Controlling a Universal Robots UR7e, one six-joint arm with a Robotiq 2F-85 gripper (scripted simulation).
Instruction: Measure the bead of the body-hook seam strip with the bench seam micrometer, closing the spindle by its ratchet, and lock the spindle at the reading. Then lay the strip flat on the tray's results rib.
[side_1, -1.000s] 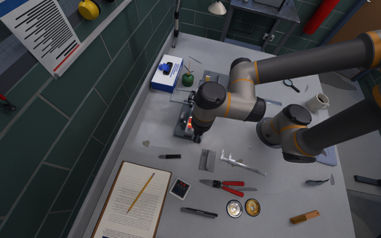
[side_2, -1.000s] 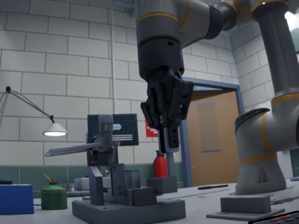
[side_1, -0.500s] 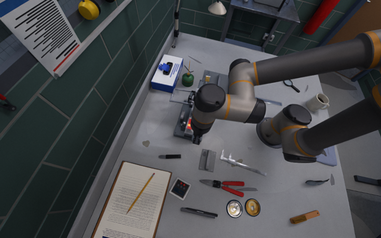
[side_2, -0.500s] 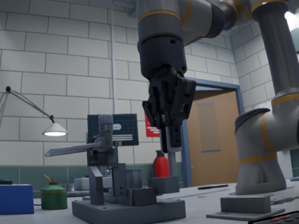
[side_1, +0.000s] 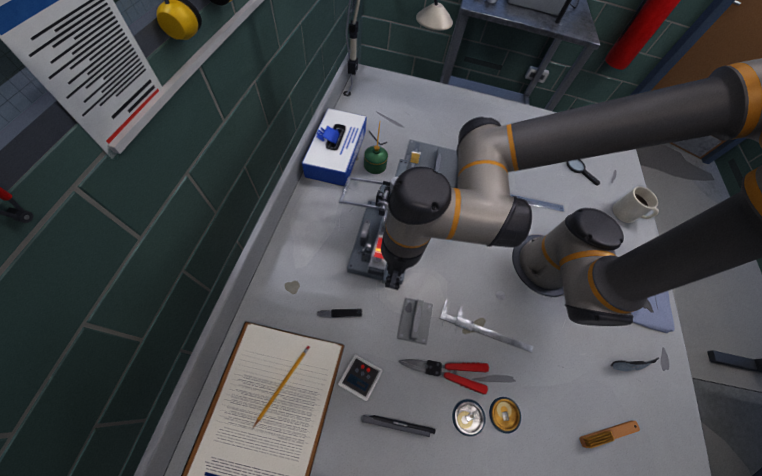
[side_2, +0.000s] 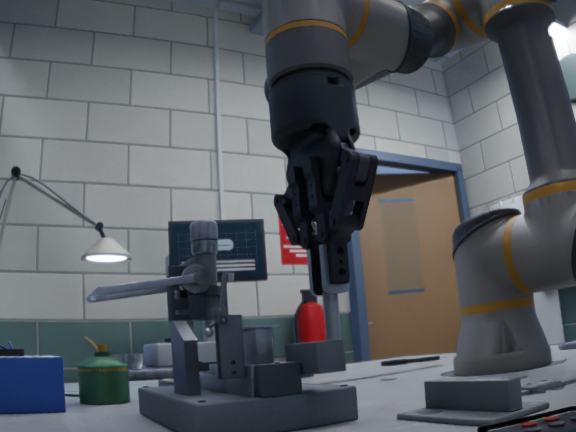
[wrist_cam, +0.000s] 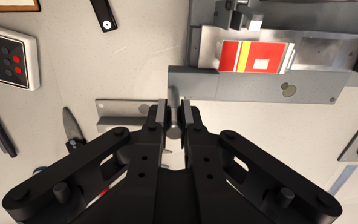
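Note:
The grey upright pin (wrist_cam: 173, 112) (side_2: 331, 315) rises from a block at the near end of the bench seam micrometer (side_1: 370, 238) (side_2: 240, 380), and it is gripped by my closed gripper (wrist_cam: 173, 113) (side_2: 327, 280) (side_1: 393, 279) from above. The seam strip (side_2: 135, 288) (side_1: 359, 192) sticks out level from the micrometer's jaws at the far end, under a knurled knob (side_2: 203, 237). A red and yellow plate (wrist_cam: 252, 57) lies on the micrometer's base. The grey tray with its raised rib (side_1: 415, 320) (wrist_cam: 121, 116) lies flat on the bench just in front of the micrometer.
A blue and white box (side_1: 335, 146) and a green can (side_1: 375, 159) stand behind the micrometer by the wall. Calipers (side_1: 483, 327), red-handled snips (side_1: 449, 371), a black marker (side_1: 340, 313), a keypad (side_1: 360, 376) and a clipboard (side_1: 269, 401) lie in front.

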